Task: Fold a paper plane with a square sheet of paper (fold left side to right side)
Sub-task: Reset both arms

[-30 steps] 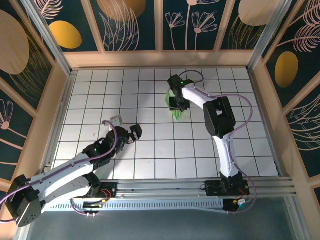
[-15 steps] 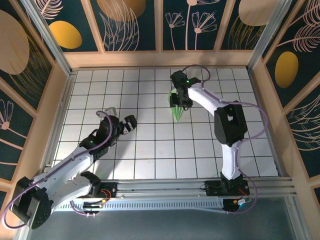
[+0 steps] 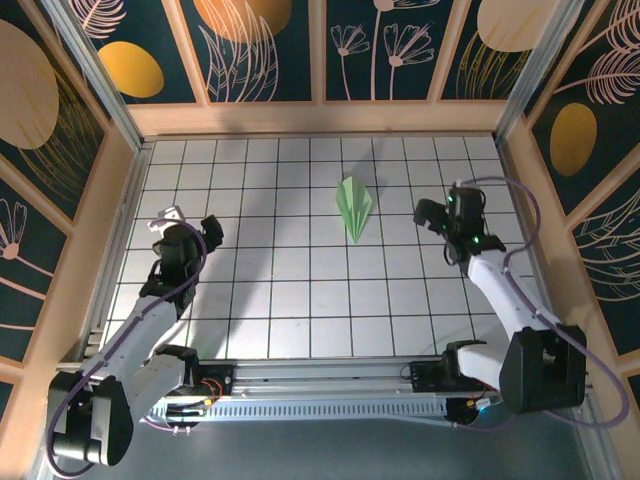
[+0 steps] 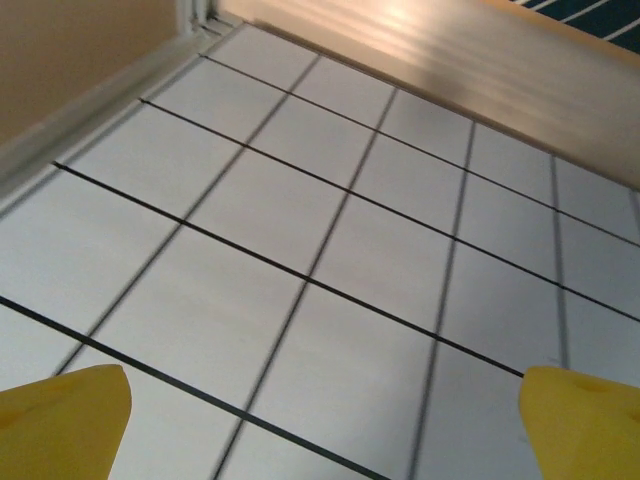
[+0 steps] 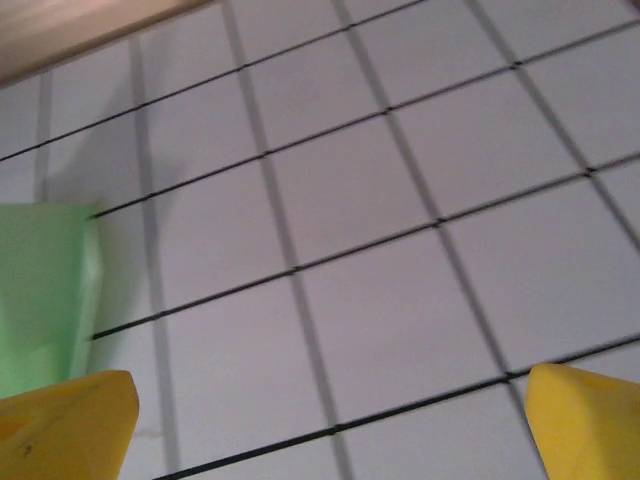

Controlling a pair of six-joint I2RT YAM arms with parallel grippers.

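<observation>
The paper plane (image 3: pixel 355 207), a slim pale green dart with creased wings, lies flat on the worktop (image 3: pixel 300 300), nose pointing toward the near edge.

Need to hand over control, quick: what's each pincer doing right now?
Left pincer: open, holding nothing.
Right pincer: open, holding nothing; the paper plane lies apart from it.

**Top external:** fixed high behind the arm bases, distant, looking down on the whole gridded surface (image 3: pixel 300 300).

**Left wrist:** close and low over the tiles, facing the far wall (image 4: pixel 80 50); left fingertips (image 4: pixel 60 425) frame the bottom corners.

**Right wrist:** equally close, with right fingertips (image 5: pixel 65 425) in the bottom corners.

**Shared, top external and right wrist:** the paper plane (image 3: pixel 355 208), at the wrist view's left edge.
</observation>
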